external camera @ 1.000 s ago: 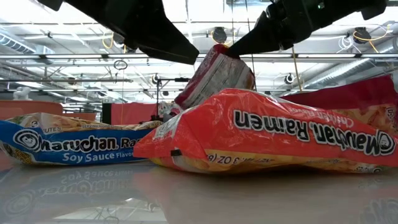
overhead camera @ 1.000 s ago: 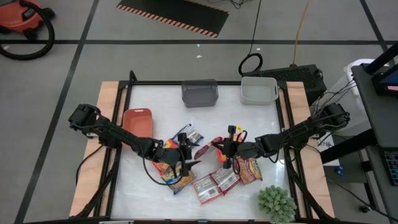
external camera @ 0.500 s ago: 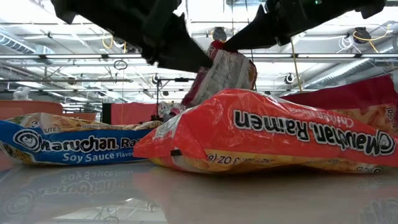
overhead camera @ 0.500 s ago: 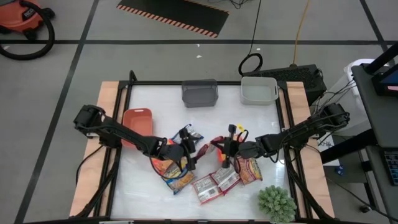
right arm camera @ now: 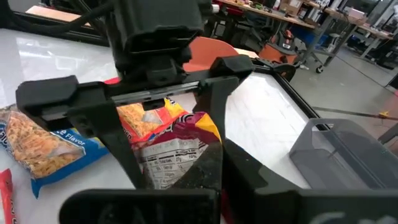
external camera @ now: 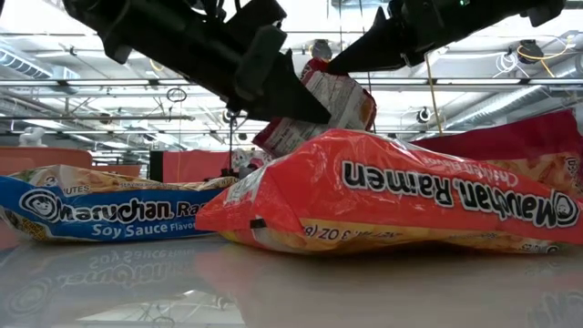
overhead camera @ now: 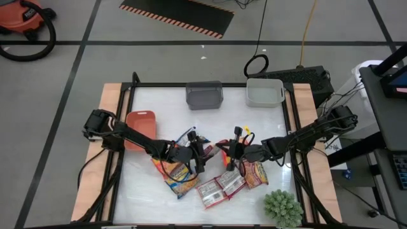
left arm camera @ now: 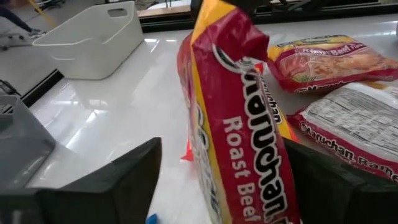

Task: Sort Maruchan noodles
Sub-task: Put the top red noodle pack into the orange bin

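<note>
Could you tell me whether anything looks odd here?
One Roast Beef packet hangs upright in mid-air above the table, pinched at its top by the right gripper, with the left gripper's open fingers either side of it.

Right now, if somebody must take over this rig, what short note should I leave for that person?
Right gripper: shut on a Roast Beef packet, held up mid-table.
Left gripper: open, its fingers on either side of that packet; looks like a handover, not yet gripped.
Other packets: a blue Soy Sauce one and the red ones lie loose on the front half of the table.
Red bin, grey bin, white bin: no packets visible inside.
Left to do: nearly all the sorting.
</note>
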